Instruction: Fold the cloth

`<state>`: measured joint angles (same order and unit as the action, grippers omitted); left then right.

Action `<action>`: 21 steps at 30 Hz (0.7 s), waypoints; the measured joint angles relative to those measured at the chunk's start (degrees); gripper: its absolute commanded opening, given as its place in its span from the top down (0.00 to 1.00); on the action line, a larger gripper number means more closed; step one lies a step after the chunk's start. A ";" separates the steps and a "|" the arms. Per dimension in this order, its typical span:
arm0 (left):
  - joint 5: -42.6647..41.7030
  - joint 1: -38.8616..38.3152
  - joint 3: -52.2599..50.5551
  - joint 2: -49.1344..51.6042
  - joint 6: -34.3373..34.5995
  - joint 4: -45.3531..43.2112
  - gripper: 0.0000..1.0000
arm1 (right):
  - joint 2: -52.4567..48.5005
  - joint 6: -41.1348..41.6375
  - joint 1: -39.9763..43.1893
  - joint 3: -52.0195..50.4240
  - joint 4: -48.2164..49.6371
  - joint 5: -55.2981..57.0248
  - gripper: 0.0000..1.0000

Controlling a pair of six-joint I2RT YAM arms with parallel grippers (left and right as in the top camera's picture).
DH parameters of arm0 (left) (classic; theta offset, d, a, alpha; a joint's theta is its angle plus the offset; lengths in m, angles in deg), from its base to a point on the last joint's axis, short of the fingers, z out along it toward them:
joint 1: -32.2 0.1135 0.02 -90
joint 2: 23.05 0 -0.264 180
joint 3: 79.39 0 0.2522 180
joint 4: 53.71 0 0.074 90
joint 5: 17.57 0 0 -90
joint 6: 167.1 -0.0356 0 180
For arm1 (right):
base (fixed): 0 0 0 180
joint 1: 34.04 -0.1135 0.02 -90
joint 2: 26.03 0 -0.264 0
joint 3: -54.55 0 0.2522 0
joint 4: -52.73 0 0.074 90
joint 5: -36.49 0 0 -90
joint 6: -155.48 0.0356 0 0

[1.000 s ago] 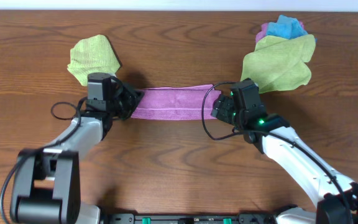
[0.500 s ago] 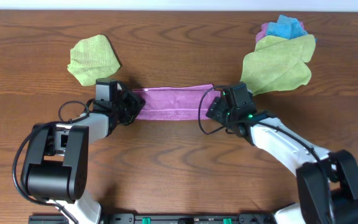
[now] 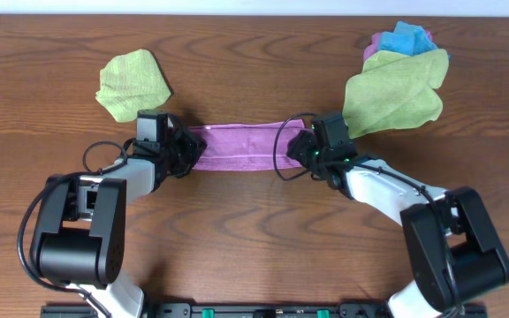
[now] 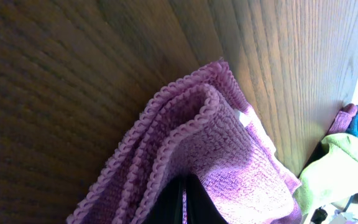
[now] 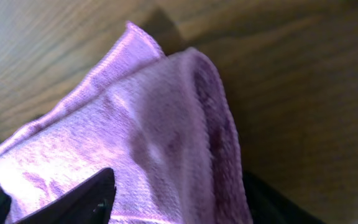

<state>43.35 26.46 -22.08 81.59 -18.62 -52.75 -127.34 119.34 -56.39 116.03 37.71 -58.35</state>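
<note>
Five cloths, two hands.
Two purple: long purple cloth (image 3: 239, 147), corner purple cloth (image 3: 376, 42); two green: left green cloth (image 3: 132, 82), right green cloth (image 3: 392, 95); one blue cloth (image 3: 409, 37); left hand (image 3: 189, 147), right hand (image 3: 295, 147).

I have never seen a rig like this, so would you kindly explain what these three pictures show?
These are two robot arms at a wooden table. The wide picture looks down from above; the two close-ups come from a camera on each wrist. The left hand grips one end and the right hand is closing on the other end of a purple cloth, folded into a long strip and stretched between them. The close-ups show its layered edges beside the dark fingers. Also on the table: a green cloth at the far left, and at the far right a larger green cloth lying over a blue cloth and a pink cloth.
</note>
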 measured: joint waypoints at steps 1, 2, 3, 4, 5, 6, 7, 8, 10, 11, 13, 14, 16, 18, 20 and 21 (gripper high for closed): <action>0.02 0.00 0.00 0.00 0.00 0.00 0.94 | -0.35 0.39 0.00 0.09 0.46 -0.09 0.61; 0.04 0.00 0.00 0.00 0.00 0.02 0.95 | -0.63 0.20 0.00 0.09 0.61 -0.22 0.72; 0.04 0.00 0.00 0.00 0.00 0.04 0.94 | -0.92 0.46 0.00 0.11 0.52 -0.42 0.85; 0.07 0.00 0.00 0.00 0.02 0.04 0.94 | -1.33 0.48 0.00 0.09 0.74 -0.55 0.97; 0.11 -0.02 0.00 0.00 0.00 0.07 0.94 | -1.44 0.48 0.00 0.13 0.87 -0.74 0.99; 0.11 -0.02 0.02 0.00 0.00 0.07 0.94 | -1.81 0.50 0.00 0.04 1.22 -0.94 0.99; 0.13 -0.02 0.02 0.00 0.00 0.11 0.94 | -2.14 0.44 0.00 -0.02 2.03 -0.94 0.99; 0.15 -0.04 0.04 0.00 0.00 0.15 0.94 | -2.25 0.22 0.00 -0.11 2.93 -1.03 0.99; 0.15 -0.04 0.11 0.00 0.00 0.39 0.94 | -2.29 -0.76 0.00 -0.31 5.07 -1.25 0.99; 0.17 -0.04 0.15 0.00 0.00 0.59 0.95 | -2.14 -1.31 0.00 -0.31 6.05 -1.40 0.99; 0.17 -0.04 0.31 0.00 -0.02 0.85 0.94 | -1.60 -2.51 0.00 -0.26 6.82 -1.92 0.99; 0.17 -0.04 0.33 0.00 -0.02 0.92 0.94 | -1.22 -3.08 -0.02 -0.20 6.78 -2.23 0.99; 0.17 -0.04 0.33 0.00 -0.02 0.92 0.94 | -0.31 -4.26 -0.11 0.28 6.64 -3.04 0.99; 0.17 -0.04 0.37 0.00 -0.02 0.96 0.94 | 0.48 -5.14 -0.55 1.44 6.62 -3.85 0.99; 0.20 -0.04 0.37 0.00 -0.02 0.98 0.94 | 0.83 -5.55 -1.64 2.71 6.71 -4.46 0.99; 0.20 -0.04 0.37 0.00 -0.02 0.98 0.94 | 0.96 -5.75 -2.45 3.26 6.71 -4.74 0.99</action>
<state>43.55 26.42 -21.71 81.59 -18.64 -51.77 -126.38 113.59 -58.84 119.29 44.42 -63.09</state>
